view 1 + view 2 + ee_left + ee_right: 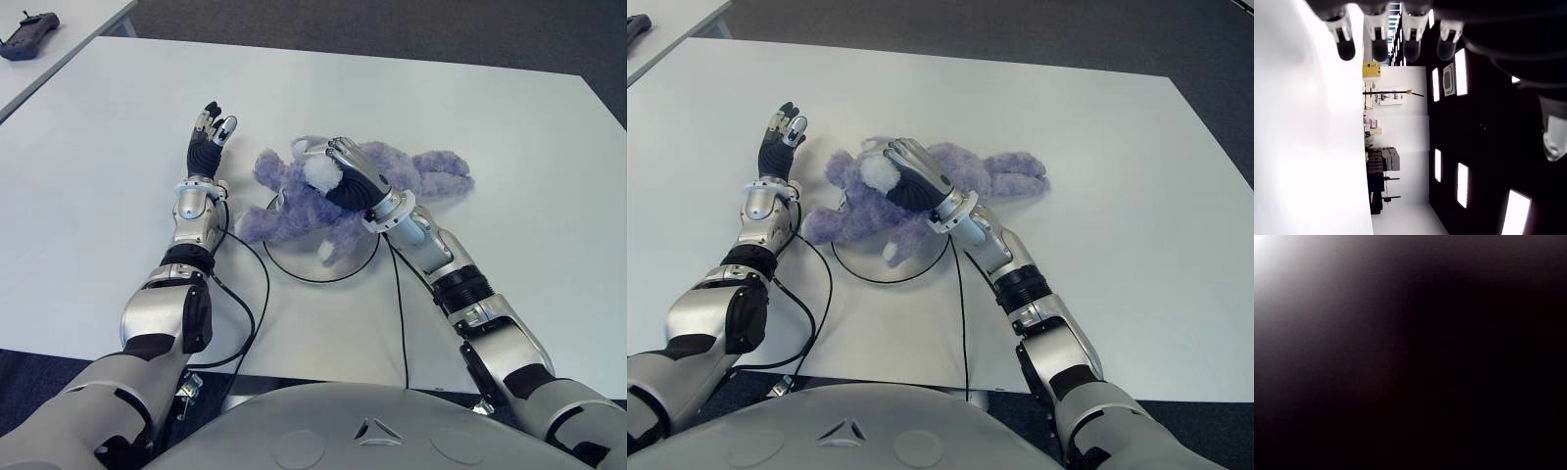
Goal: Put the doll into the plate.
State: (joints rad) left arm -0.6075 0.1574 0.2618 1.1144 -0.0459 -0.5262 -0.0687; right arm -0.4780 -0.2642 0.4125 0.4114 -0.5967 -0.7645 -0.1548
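**Doll lies across the plate under the right hand**

Doll [392,171], a fuzzy purple plush animal with a white muzzle, sprawls on the white table [98,196], its near-left part overlapping the white round plate [355,266] with a dark rim, its legs reaching off to the right onto bare table.

Far left, on a neighbouring table, sits a dark handheld controller [27,41]. Next, the left hand [208,139] shows just left of the doll, apart from it, its fingers [1346,48] extended and spread, holding nothing; the left wrist view confirms the straight fingertips. A black cable [250,313] loops over the table near the left forearm.

The right hand [351,176] is laid on top of the doll's head and body, fingers draped over the plush. Whether they actually clamp it cannot be told: the right wrist view is dark.
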